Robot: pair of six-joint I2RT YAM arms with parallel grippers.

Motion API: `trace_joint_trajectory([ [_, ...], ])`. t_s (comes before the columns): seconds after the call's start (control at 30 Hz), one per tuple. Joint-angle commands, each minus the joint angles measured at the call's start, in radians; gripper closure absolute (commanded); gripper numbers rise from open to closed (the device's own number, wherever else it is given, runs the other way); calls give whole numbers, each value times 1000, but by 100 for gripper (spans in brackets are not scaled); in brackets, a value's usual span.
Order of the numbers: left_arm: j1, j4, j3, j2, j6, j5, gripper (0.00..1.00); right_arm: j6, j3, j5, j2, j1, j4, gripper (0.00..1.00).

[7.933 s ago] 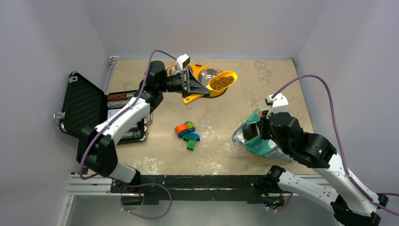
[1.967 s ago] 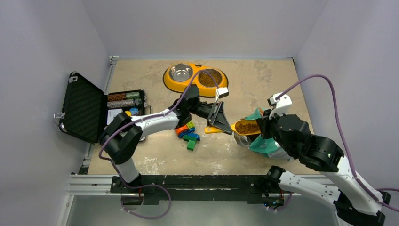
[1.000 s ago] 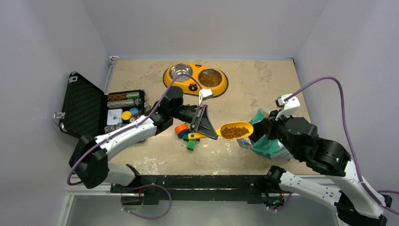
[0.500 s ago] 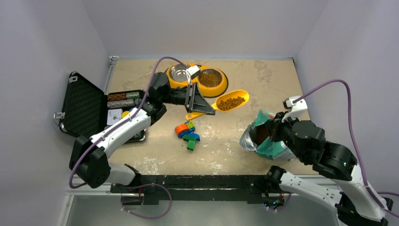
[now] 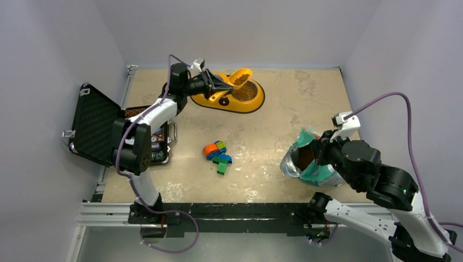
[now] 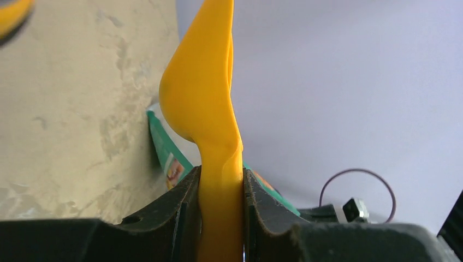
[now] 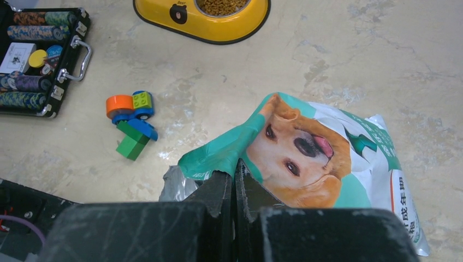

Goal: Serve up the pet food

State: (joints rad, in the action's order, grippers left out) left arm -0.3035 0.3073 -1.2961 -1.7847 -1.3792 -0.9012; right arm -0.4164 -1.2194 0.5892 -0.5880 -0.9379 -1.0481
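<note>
The worktop (image 5: 306,98) is a beige board, mottled and scuffed with pale patches, closed in by plain lilac-grey walls on three sides.

At the left edge a black case (image 5: 98,123) lies open, its tray of chips partly covered by the left arm. The left pincer (image 5: 215,84) is clamped tight on the handle of a yellow scoop (image 5: 240,78), which hangs above the right-hand bowl of a yellow feeder (image 5: 240,103) at the back of the worktop. Pet food (image 5: 241,79) shows in the scoop, and more fills the bowl beneath it. Near the middle sits a small cluster of toy blocks (image 5: 217,155), well apart from the feeder. To the right lies the bag (image 5: 311,166), and the right pincer (image 7: 236,174) is closed on the torn edge of its mouth.

The feeder's left-hand bowl is hidden behind the left pincer from above. The left wrist camera sees the scoop edge-on, so its load cannot be seen there. The right wrist camera cuts off the feeder's far rim. The dark inside of the bag's mouth can be seen from above.
</note>
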Motion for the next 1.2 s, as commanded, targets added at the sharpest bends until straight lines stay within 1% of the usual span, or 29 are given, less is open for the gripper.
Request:
trace_joint_trajectory([
  [0.0,109,29,-45,-40,-48,29,100,-35,-67,39,16,-7,66,100],
  [0.1,173,-83,-56,-53,11,54,100,-44,-69,48,10,-7,61,100],
  [0.2,211,-207,-99,-86,69,63,100,-45,-63,50,8,-7,65,100],
  [0.27,225,-268,-133,-115,89,66,100,-41,-63,53,3,-7,66,100],
  [0.4,237,-483,-209,-159,151,114,100,-42,-70,60,-10,-7,61,100],
  [0.5,238,-555,-266,-204,142,120,100,-55,-70,61,-13,-7,59,100],
  [0.6,239,-668,-349,-235,161,164,100,-65,-60,62,-15,-7,57,100],
  [0.73,239,-985,-513,-287,206,267,100,-66,-57,68,-16,-7,57,100],
  [0.77,238,-1031,-546,-298,203,285,100,-65,-62,67,-19,-7,56,100],
  [0.93,238,-1147,-650,-354,166,313,100,-54,-57,58,-25,-7,64,100],
  [1.07,229,-1301,-785,-398,172,379,100,-35,-57,51,-32,-7,75,100],
  [1.17,211,-1373,-889,-422,174,417,100,-19,-66,40,-42,-7,82,100],
])
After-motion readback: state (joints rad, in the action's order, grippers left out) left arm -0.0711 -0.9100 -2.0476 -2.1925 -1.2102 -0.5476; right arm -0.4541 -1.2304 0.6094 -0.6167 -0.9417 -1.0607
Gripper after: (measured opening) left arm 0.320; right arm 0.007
